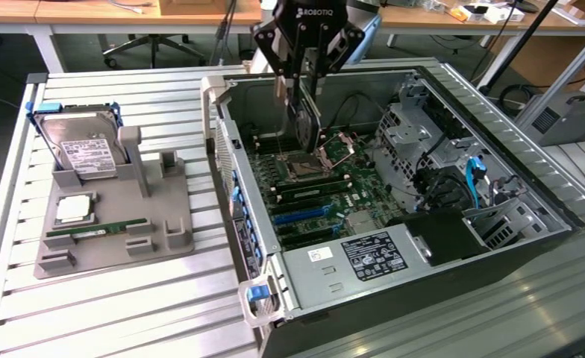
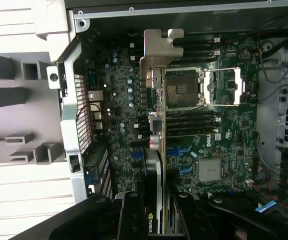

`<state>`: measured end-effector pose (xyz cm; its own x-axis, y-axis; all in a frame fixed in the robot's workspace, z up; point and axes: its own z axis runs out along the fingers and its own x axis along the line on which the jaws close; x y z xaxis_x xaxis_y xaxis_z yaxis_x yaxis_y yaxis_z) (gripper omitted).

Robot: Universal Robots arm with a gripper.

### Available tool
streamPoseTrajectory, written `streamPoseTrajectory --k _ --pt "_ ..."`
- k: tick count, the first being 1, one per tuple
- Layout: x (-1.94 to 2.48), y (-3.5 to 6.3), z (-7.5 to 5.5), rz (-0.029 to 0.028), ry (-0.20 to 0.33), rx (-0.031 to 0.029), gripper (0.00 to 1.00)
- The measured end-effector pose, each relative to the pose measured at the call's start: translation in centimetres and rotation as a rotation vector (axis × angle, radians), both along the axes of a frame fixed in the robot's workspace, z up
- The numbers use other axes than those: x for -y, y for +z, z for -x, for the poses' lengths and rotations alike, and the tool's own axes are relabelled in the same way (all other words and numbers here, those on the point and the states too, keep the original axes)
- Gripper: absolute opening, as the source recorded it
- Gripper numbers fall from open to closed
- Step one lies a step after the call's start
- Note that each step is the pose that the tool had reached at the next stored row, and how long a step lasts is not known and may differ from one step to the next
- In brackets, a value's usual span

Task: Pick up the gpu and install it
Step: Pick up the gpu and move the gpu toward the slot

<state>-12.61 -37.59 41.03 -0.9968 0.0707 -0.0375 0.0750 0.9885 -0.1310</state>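
One gpu [image 1: 306,119] hangs on edge, pinched between the jaws, its silvery bracket [image 2: 154,65] beyond their tips, above the motherboard [image 2: 119,100] in the open computer case [image 1: 501,134].

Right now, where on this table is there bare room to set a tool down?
In the exterior view, the table is bare in front of the grey fixture and beyond the hard drive. Crowded: the fixture itself and the open case, where the fingers hold the gpu.
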Motion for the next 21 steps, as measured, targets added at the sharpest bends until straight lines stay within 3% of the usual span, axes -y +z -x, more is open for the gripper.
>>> streamPoseTrajectory --k 21 --pt "0.0 -0.54 -0.09 0.021 0.0 0.0 0.27"
